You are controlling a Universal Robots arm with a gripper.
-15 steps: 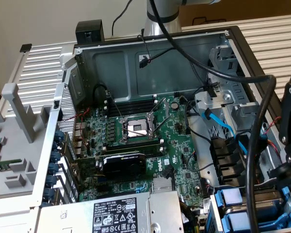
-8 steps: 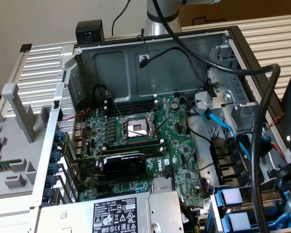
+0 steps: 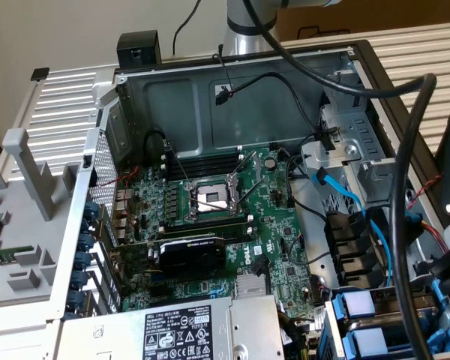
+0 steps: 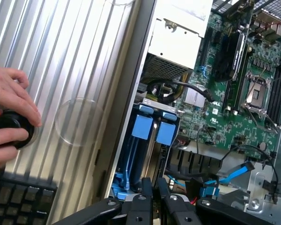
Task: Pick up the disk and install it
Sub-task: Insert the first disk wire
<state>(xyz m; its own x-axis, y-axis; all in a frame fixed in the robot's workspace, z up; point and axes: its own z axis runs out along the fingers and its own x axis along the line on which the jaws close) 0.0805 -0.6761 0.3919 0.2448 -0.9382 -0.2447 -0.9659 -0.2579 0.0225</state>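
Disk [image 4: 123,182]: a bright blue carrier frame seen edge-on, standing in the end of the drive cage [image 4: 131,154] nearest the gripper [image 4: 155,190], inside the open computer case; its metal body is hidden. In the exterior view it lies at the lower right corner [image 3: 444,330]. Whether the jaws are apart or together cannot be told. Next in the cage, two blue carriers with pale blue tabs [image 4: 143,126] sit side by side. Beside the case, a person's hand [image 4: 11,117] rests on a black knob [image 4: 9,127] above a keyboard [image 4: 18,201], on a ribbed metal panel [image 4: 84,56]. Farther in lie the power supply [image 3: 202,330], the graphics card [image 3: 191,251] and the motherboard [image 3: 285,247] with its open CPU socket [image 3: 212,199].
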